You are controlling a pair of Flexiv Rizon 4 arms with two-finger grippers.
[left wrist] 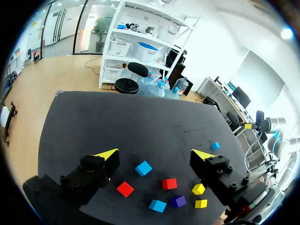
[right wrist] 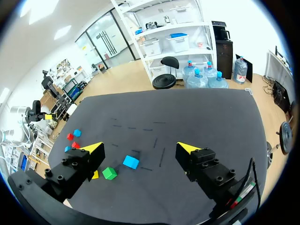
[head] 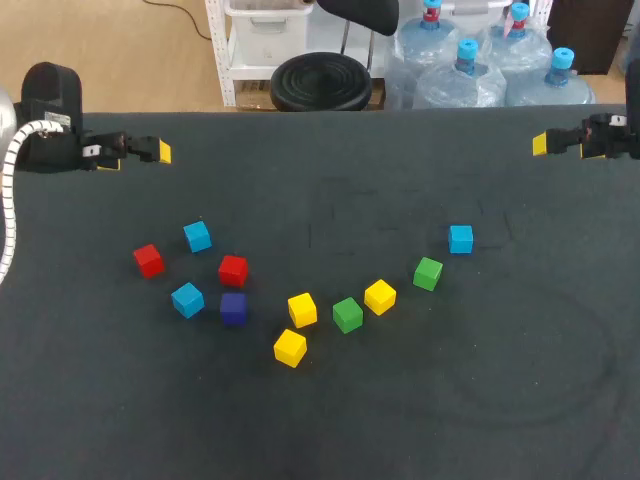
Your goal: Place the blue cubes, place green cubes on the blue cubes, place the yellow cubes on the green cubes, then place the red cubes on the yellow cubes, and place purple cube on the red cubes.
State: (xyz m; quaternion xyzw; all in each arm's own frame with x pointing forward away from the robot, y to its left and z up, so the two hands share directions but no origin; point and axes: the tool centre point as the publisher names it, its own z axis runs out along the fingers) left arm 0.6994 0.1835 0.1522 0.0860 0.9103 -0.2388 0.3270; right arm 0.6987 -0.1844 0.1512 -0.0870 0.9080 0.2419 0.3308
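Left gripper [left wrist: 155,153] and right gripper [right wrist: 140,147] hung open, well apart from the purple cube [head: 233,308], presumably parked before stacking.

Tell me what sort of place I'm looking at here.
Most likely a robot lab's manipulation test bench. A dark, cloth-covered table holds loose coloured cubes of the kind used for stacking. The left pincer and right pincer sit open at its far corners, yellow-tipped.
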